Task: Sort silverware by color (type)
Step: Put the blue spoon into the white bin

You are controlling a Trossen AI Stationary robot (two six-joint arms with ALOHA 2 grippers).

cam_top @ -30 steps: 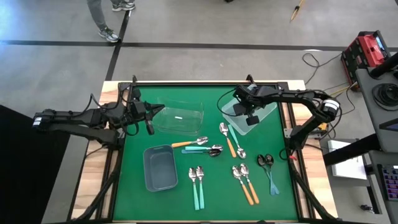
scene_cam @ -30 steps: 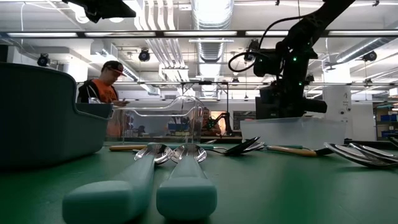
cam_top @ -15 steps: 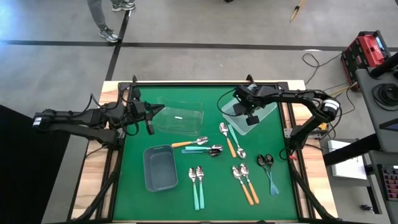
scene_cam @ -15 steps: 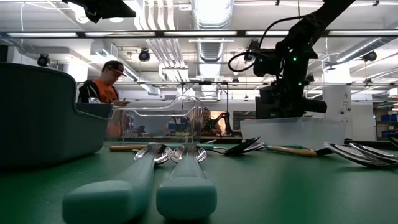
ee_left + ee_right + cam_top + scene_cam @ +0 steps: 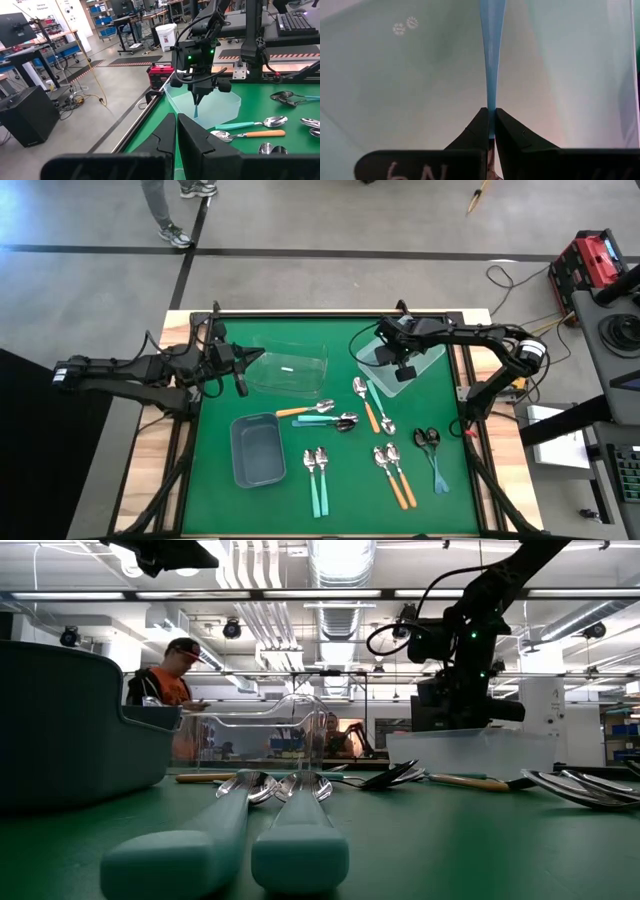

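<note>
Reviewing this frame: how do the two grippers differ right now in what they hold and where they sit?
The right gripper has its fingers shut on a blue spoon handle; the left gripper is shut on nothing. The right gripper hangs over the clear bin at the table's far right; the left gripper waits beside the other clear bin at the far left. Both are closed and off the green mat.
</note>
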